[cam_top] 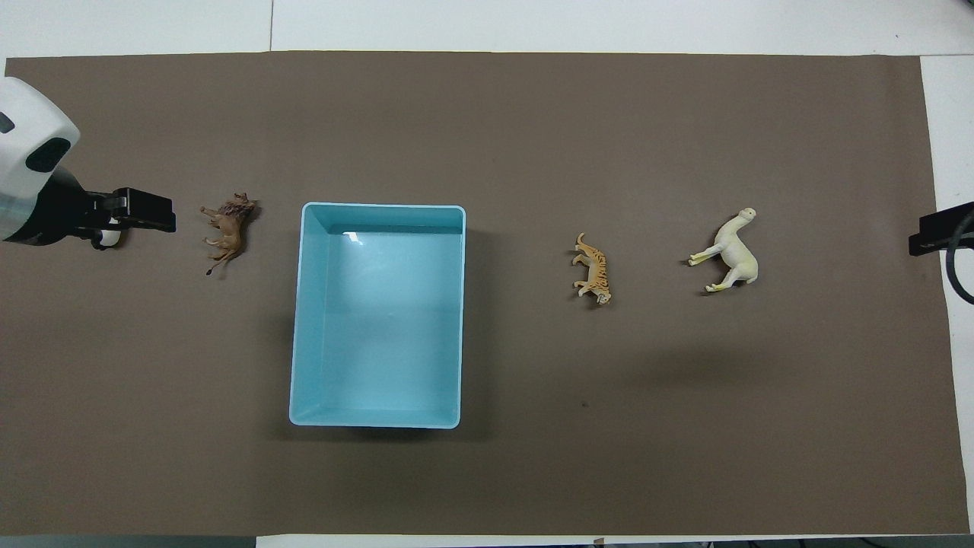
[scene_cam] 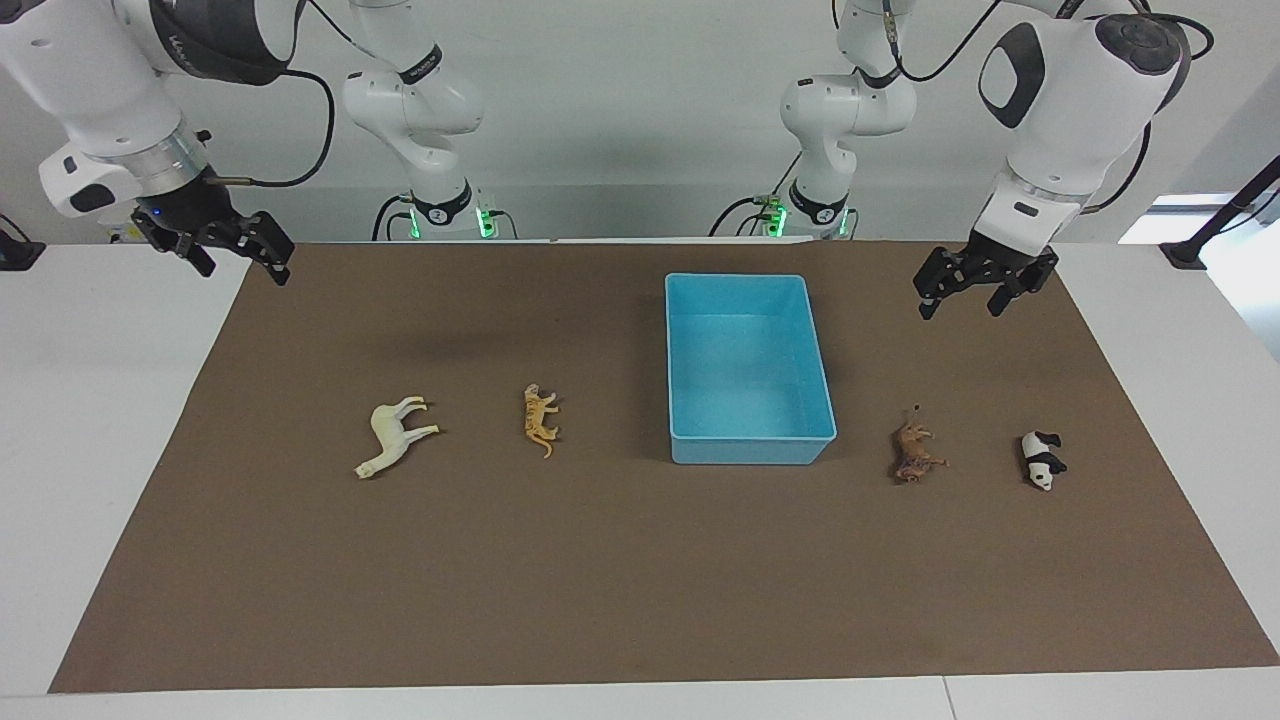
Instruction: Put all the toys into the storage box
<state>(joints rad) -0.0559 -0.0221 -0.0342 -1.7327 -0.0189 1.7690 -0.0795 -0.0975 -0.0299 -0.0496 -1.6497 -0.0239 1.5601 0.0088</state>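
Observation:
The light blue storage box (scene_cam: 750,452) stands empty on the brown mat; it also shows in the overhead view (cam_top: 380,205). The cream horse (scene_cam: 395,435) (cam_top: 730,251) and the orange tiger (scene_cam: 540,418) (cam_top: 593,269) lie toward the right arm's end. The brown lion (scene_cam: 915,455) (cam_top: 227,228) and the panda (scene_cam: 1042,458) lie toward the left arm's end. My left gripper (scene_cam: 965,298) (cam_top: 129,217) hangs open and empty, high above the mat, and hides most of the panda in the overhead view. My right gripper (scene_cam: 242,262) (cam_top: 932,232) hangs open and empty over the mat's edge at its own end.
The brown mat (scene_cam: 640,580) covers most of the white table (scene_cam: 100,400). A black stand (scene_cam: 1215,225) sits on the table at the left arm's end. All toys lie on their sides, apart from one another and from the box.

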